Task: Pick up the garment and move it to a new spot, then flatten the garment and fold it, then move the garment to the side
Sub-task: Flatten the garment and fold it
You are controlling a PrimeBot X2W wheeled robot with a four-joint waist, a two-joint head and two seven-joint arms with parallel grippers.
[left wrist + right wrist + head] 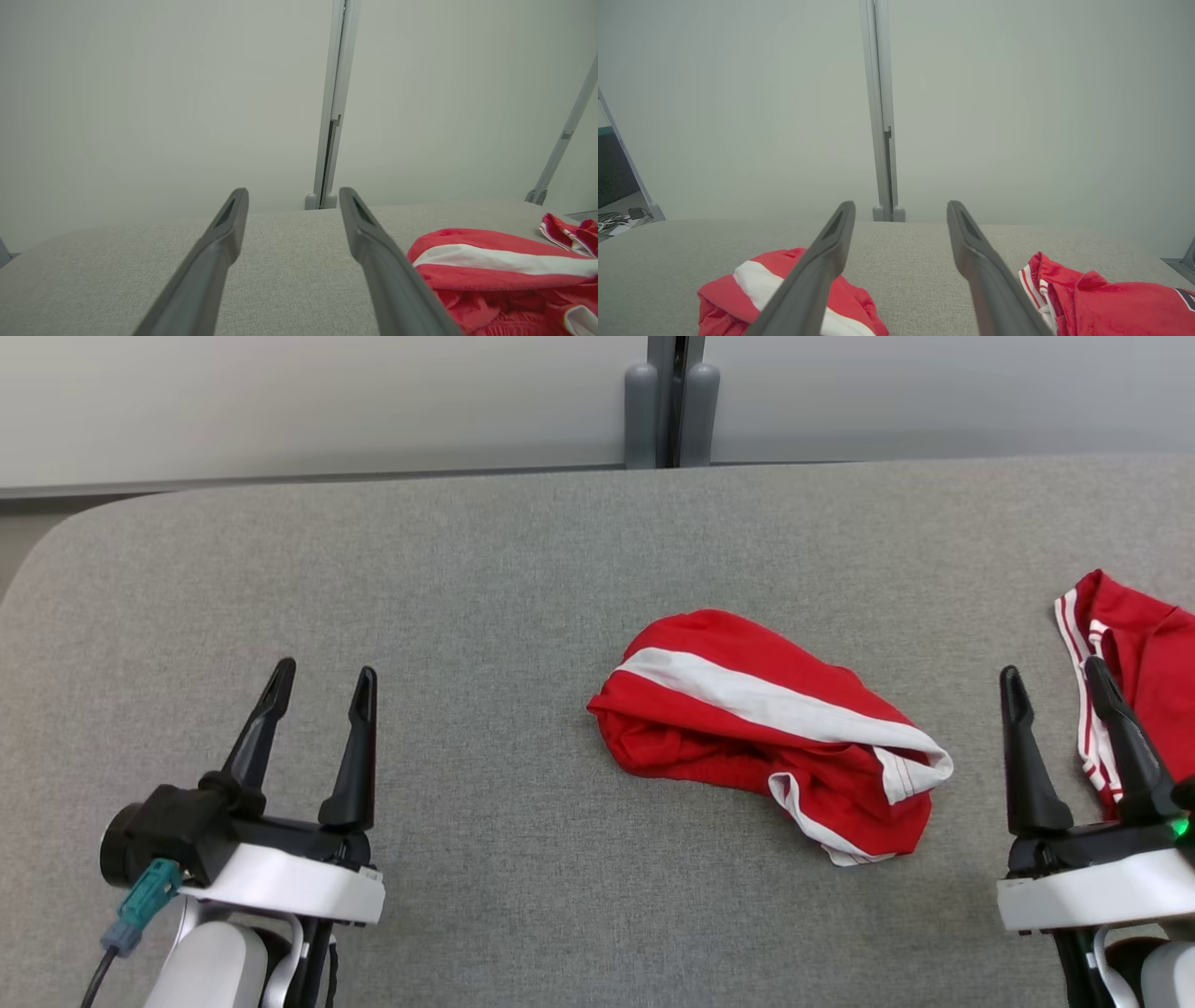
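Note:
A red garment (pixel 766 728) with a broad white stripe lies crumpled in a heap on the grey table, a little right of centre. It also shows in the left wrist view (pixel 490 275) and in the right wrist view (pixel 756 284). My left gripper (pixel 325 669) hovers open at the lower left, well away from the heap, with nothing between its fingers (pixel 293 191). At the lower right my right gripper (pixel 1051 666) is open and empty too (pixel 901 204), standing between the heap and another red piece of clothing.
A second red garment (pixel 1139 653) with thin white stripes lies at the table's right edge, partly cut off, just right of my right gripper (pixel 1111 303). The grey felt table (pixel 467 569) ends at a pale wall with a grey post (pixel 672 401) behind it.

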